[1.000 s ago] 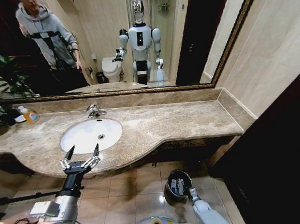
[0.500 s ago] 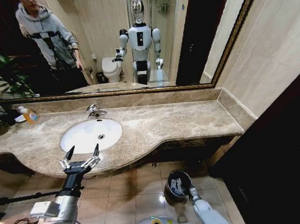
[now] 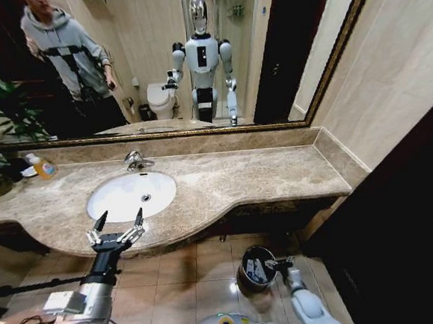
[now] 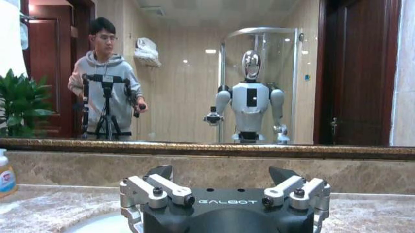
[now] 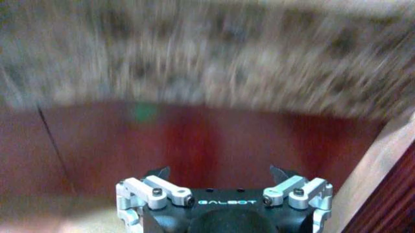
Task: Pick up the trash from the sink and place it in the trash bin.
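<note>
My right gripper (image 3: 283, 262), fingers spread and empty, hangs beside the trash bin (image 3: 256, 268) holding white trash (image 3: 258, 270), while my left gripper (image 3: 117, 221), also spread, waits before the bare-looking sink (image 3: 131, 195); the drop seems done.

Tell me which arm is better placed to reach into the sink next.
Left. The left gripper hovers open at the counter edge just in front of the sink. The right gripper is down near the floor beside the trash bin.
</note>
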Tool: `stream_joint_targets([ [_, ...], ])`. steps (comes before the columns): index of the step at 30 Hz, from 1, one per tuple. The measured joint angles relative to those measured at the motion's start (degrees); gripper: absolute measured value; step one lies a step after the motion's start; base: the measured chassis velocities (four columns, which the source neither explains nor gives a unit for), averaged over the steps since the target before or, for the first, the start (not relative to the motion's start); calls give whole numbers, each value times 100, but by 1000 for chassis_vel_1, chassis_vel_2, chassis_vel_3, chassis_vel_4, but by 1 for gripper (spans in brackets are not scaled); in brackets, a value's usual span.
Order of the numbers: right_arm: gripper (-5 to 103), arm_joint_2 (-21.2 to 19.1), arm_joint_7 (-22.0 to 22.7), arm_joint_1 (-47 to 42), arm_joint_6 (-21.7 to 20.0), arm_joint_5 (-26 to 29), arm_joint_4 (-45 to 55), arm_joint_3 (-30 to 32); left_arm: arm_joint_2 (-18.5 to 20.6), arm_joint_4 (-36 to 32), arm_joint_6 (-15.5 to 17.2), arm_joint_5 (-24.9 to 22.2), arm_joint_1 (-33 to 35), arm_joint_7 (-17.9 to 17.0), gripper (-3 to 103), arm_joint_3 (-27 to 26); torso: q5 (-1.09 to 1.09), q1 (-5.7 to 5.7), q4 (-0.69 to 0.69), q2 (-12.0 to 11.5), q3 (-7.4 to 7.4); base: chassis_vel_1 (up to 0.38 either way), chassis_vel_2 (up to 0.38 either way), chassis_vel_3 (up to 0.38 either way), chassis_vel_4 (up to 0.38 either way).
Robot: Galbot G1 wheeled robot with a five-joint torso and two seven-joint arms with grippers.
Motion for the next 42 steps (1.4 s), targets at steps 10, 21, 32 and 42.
stream_joint_targets([
  [10,100,332,-49,-1710,-300,304,3378,977,0,0,0,0,0,0,100,0,0,0,0,0,0,0,0,0,0],
  [21,100,606,-38,-1823,-986,329,5178,1109,0,-1,0,0,1,0,100,0,1,0,0,0,1,0,0,0,0],
  [32,100,544,-119,-1485,-1219,154,5142,718,0,0,0,0,0,-1,100,0,0,1,0,0,1,0,0,0,0],
  [42,100,329,-207,-1095,-831,361,4952,692,0,0,0,0,0,-1,100,0,0,1,0,0,1,0,0,0,0],
])
